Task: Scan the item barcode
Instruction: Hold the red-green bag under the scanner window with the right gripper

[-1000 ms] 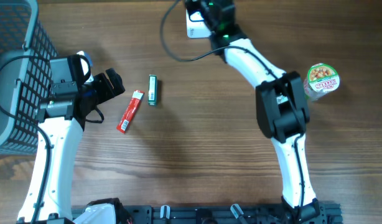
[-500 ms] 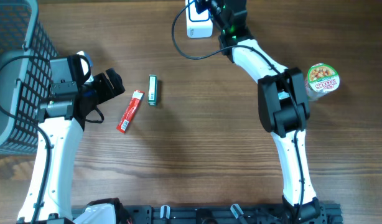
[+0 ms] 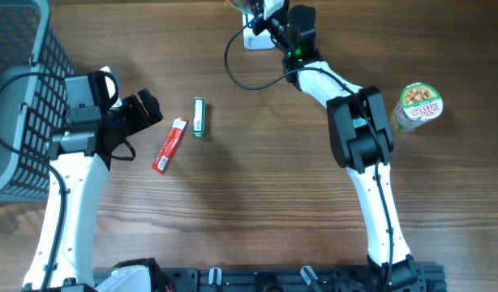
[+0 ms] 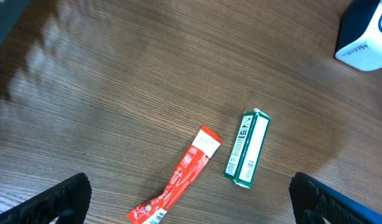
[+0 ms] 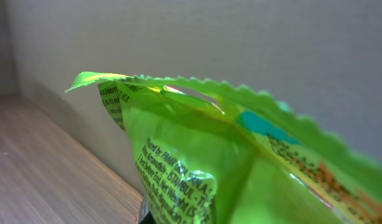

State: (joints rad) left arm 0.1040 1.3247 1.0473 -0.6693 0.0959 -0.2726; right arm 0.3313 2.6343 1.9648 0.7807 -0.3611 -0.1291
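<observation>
Right hand (image 3: 261, 11) pinches a green packet (image 5: 197, 162), its print legible only in the wrist view; left hand (image 3: 148, 112) spread wide.

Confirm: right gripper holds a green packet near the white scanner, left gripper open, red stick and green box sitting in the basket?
Wrong on one point: the red stick and green box lie on the table, outside the basket, as the overhead view shows. The rest holds: right gripper shut on the green packet near the white scanner, left gripper open.
</observation>
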